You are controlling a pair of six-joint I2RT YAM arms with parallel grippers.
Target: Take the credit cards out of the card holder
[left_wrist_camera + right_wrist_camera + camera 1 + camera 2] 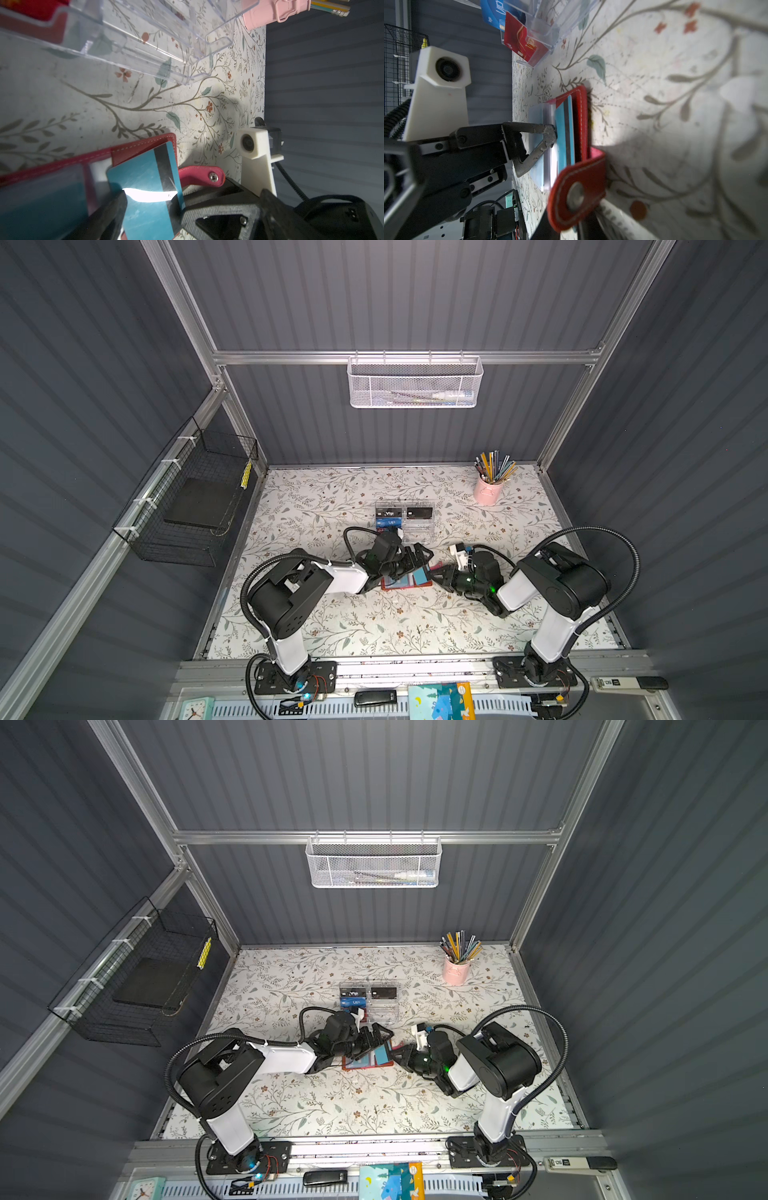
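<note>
Dark grey ribbed wall panels; silver aluminium frame rails; floral-printed cream tabletop; white perforated-metal basket, hung on back rail; black wire basket, left wall.

Floral-print counter from above: clear acrylic rack at ctr w/ black VIP card and blue card on its left side, 2nd black card at right, red card in front tier. Pink cup of pencils stands near far right corner. White mesh basket hangs on rear rail; black wire basket w/ dark pad on left wall. Clock, colourful book along front edge.
</note>
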